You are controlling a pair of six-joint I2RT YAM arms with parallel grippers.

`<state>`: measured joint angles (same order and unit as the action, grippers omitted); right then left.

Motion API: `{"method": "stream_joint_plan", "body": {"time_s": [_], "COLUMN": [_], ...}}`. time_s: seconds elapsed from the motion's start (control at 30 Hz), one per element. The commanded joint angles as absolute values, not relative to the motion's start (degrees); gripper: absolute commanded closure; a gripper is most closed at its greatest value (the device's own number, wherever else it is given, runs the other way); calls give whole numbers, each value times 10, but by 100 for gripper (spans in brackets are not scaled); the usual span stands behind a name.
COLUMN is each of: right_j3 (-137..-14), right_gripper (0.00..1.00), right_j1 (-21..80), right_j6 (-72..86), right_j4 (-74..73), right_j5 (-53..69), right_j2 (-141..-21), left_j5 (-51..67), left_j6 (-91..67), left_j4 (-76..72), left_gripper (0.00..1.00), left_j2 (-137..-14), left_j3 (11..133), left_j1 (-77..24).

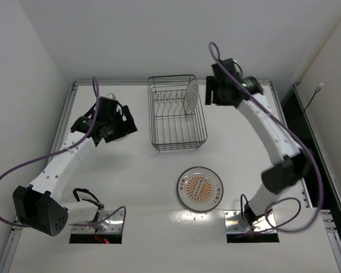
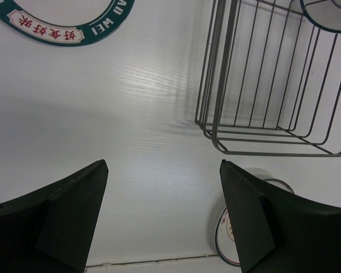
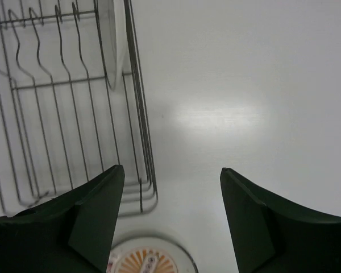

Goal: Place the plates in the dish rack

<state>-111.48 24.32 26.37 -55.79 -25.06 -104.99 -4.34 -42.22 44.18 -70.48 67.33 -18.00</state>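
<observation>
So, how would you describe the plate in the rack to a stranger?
Find the wire dish rack at the far middle of the table. The plate stands on edge at its right end, white with a grey emblem, unlike the orange-centred plate lying flat nearer.

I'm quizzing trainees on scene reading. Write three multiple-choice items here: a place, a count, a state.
1. Where is the orange-centred plate relative to the dish rack?
A) inside it
B) flat on the table in front of it
C) on top of it

2. How many plates stand in the rack?
A) one
B) none
C) three

3. The right gripper is:
A) shut on a plate
B) shut, empty
C) open, empty

Answers:
1 B: it lies flat, outside the rack.
2 A: a single white plate stands upright there.
3 C: jaws apart, nothing between.
</observation>
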Motion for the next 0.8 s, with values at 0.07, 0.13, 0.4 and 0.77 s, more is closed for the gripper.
{"method": "stream_joint_plan", "body": {"time_s": [0.07, 0.13, 0.4, 0.77], "right_j3": [-843, -714, -424, -229], "right_gripper": [34, 34, 32, 40], "right_j1": [184, 163, 94, 62], "right_j6": [299, 294, 306, 306], "right_j4": [-552, -541, -470, -258], "right_j5": [-80, -41, 122, 278], "right_j2": [-810, -735, -594, -697], "left_j5": [-62, -52, -64, -156], "left_j6": [-412, -412, -400, -366], "left_j4": [456, 456, 464, 483], "left_gripper": [22, 22, 22, 22], "left_j2": [-691, -696, -703, -748], "left_j3": [700, 700, 671, 716], "left_j1": [-185, -185, -220, -326]}}
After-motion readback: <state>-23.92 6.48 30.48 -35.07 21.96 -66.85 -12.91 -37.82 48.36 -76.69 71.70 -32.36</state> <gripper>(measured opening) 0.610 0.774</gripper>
